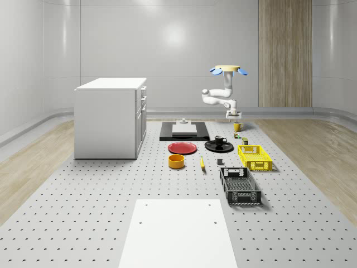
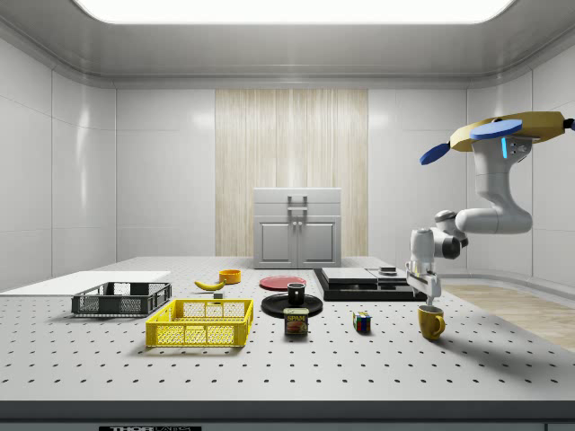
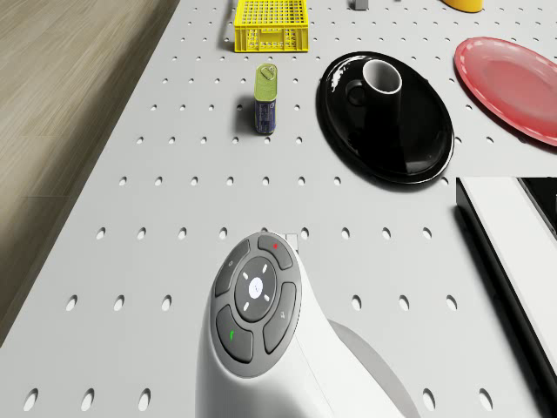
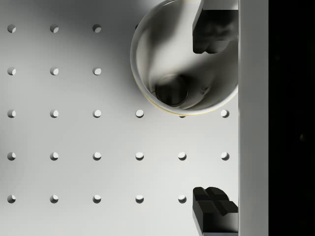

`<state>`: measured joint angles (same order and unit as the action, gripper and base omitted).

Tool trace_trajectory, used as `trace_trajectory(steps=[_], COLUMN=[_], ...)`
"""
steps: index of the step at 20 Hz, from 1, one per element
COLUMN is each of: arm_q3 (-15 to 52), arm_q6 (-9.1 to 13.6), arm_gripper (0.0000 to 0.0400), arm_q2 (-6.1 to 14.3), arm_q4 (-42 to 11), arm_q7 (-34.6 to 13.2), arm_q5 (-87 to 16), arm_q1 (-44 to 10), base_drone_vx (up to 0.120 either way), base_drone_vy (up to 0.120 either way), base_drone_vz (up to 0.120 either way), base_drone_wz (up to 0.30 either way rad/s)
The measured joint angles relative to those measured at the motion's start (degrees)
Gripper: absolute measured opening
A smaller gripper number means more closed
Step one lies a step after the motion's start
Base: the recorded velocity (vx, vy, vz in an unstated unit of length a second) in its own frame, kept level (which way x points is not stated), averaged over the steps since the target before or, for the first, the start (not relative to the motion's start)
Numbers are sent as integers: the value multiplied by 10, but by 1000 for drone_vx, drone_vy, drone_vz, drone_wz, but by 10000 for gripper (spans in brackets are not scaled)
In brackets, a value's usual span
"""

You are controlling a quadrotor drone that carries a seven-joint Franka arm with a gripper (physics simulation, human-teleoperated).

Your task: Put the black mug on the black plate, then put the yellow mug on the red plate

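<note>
The drone (image 2: 514, 129) had a flat mustard-yellow body with blue rotor blades at its rim and a small lit blue patch on its underside. The arm (image 2: 490, 202) below it was glossy white, built of rounded segments joined by grey collars. Its wrist carried a grey round pad (image 3: 256, 302) of wedge-shaped buttons, with one red and one green mark. The gripper (image 4: 212, 120) ended in two dark, blocky fingers (image 4: 211, 30).

Bright even overhead light, soft glare on back wall, faint shadows on table (image 1: 83, 195)
</note>
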<state>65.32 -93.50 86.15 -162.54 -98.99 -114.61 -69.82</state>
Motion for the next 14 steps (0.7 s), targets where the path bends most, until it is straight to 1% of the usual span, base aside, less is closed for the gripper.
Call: trace_trajectory(steps=[9, 14], arm_q3=[-37, -53], arm_q6=[-7, -10], arm_gripper=[400, 400], arm_q2=[-10, -14], arm_q4=[16, 18], arm_q7=[-9, -8], arm_q5=[-38, -53], arm_q1=[-17, -17], base_drone_vx=[0, 0], base_drone_vy=[0, 0], base_drone_vz=[0, 0], base_drone_wz=[0, 0])
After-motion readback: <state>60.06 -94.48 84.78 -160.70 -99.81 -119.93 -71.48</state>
